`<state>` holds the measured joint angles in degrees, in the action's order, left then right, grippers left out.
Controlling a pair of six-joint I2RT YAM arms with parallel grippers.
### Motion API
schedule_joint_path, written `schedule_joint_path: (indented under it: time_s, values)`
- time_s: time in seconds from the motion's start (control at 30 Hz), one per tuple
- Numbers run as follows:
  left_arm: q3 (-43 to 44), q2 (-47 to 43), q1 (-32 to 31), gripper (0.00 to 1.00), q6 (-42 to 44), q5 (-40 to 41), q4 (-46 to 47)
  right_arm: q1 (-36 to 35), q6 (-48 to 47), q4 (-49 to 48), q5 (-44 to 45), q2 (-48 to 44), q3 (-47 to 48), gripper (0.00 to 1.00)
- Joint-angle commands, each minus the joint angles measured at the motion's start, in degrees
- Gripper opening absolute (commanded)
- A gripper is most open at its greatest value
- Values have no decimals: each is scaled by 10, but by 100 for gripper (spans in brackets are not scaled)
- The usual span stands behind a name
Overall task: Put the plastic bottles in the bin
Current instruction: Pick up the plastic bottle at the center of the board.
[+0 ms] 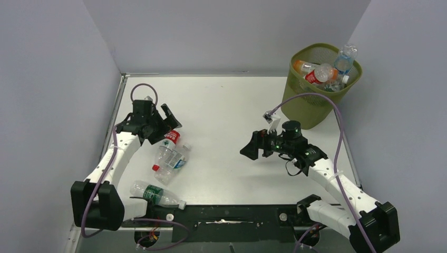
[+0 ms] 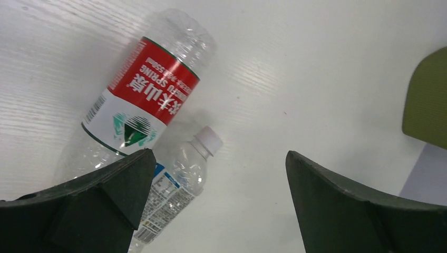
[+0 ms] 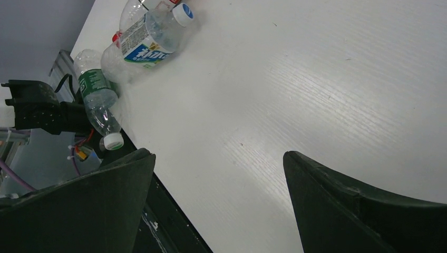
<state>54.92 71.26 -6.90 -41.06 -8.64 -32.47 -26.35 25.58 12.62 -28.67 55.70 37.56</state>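
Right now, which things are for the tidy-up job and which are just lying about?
For the job:
red-label bottle, blue-label bottle and green-label bottle, all lying on the table
olive mesh bin, with bottles inside

Just there:
black base rail at the near edge
grey walls

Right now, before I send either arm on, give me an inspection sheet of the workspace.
Surface: white table, no spills seen.
Job's things: red-label bottle, blue-label bottle and green-label bottle lie on the left; bin at the far right corner, heaped with bottles.
Clutter: nothing seen.
Pincers: left pincer open, above the red-label and blue-label bottles; right pincer open, empty, over mid-table.
Cables: purple cable along each arm; the right one arcs past the bin's front.
Surroundings: plain grey walls on three sides.
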Motion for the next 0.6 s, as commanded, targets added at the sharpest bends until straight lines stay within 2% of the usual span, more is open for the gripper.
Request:
schedule_joint_path:
  time_s: [0.0,0.33,0.57]
  values:
    - [35,26,4,98,37,72,-7,-5,-6,-37,2,15,10,98]
    - [56,110,4,96,73,112,-7,-9,3,-39,11,3,-14,98]
    - [37,97,4,93,81,120,-14,-10,17,-46,12,1,-28,98]
